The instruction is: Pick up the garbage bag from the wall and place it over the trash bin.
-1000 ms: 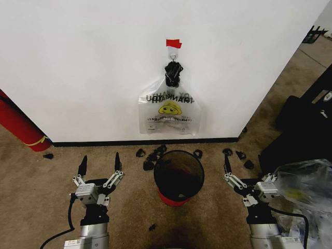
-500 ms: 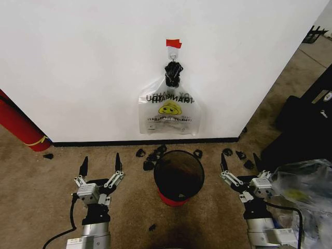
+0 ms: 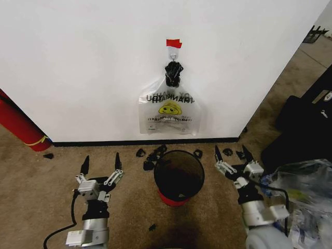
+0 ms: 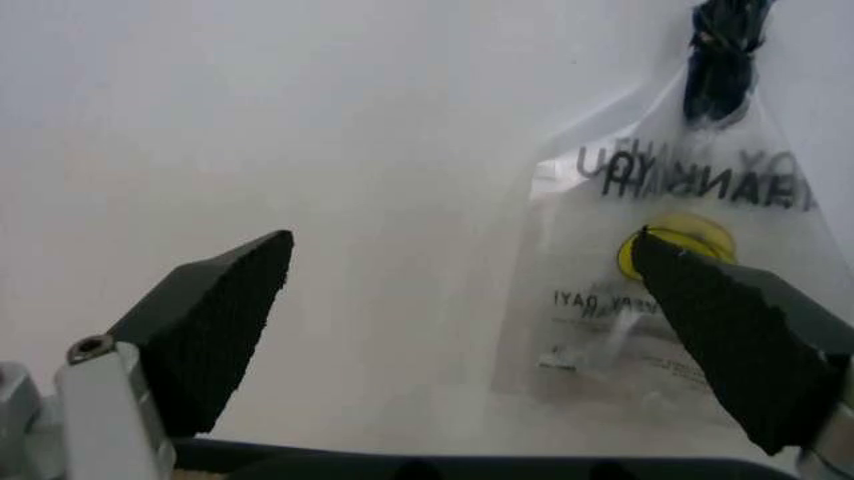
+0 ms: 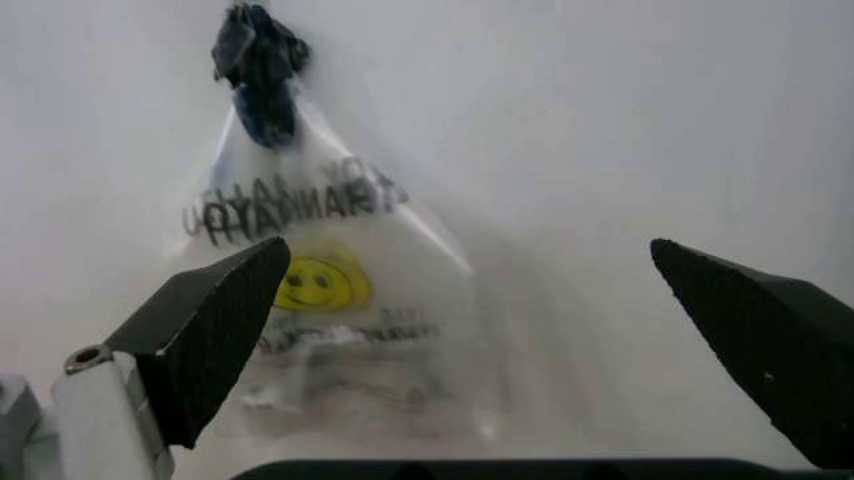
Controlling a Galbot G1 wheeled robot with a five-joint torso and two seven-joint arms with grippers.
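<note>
Left gripper (image 3: 101,165) high over the carpet (image 3: 41,181), fingers spread wide, nothing between them. Right gripper (image 3: 229,156) likewise spread and empty, now a little farther forward than the left one.

Trash bin (image 3: 179,175) stands on the carpet between the two sets of fingers, mouth open, nothing draped over it. Small black scraps (image 3: 150,156) lie scattered beyond it along the baseboard. Red cylinder (image 3: 18,124) leans against the wall well to the left of the left fingers; clear plastic bundle (image 3: 303,192) sits just right of the right arm.

Farther off: garbage bag (image 3: 169,113) hangs flat on the wall (image 3: 78,67), its bunched dark handles (image 3: 173,72) caught on the hook (image 3: 173,53) under the red tape strip (image 3: 174,43). Bag well ahead of both sets of fingers. In the right wrist view it sits toward the left finger (image 5: 207,335) of that gripper; in the left wrist view, behind the right finger (image 4: 741,350).

Step in hand, by my reading: the reach toward the bag, early, no contact yet. Next move would call for raising the fingers to the handle knot, closing around it and lifting it clear of the hook.

Against a second ago: right gripper has advanced toward the wall and swung inward nearer the bin; left gripper nearly unmoved. Bag and bin unchanged.
</note>
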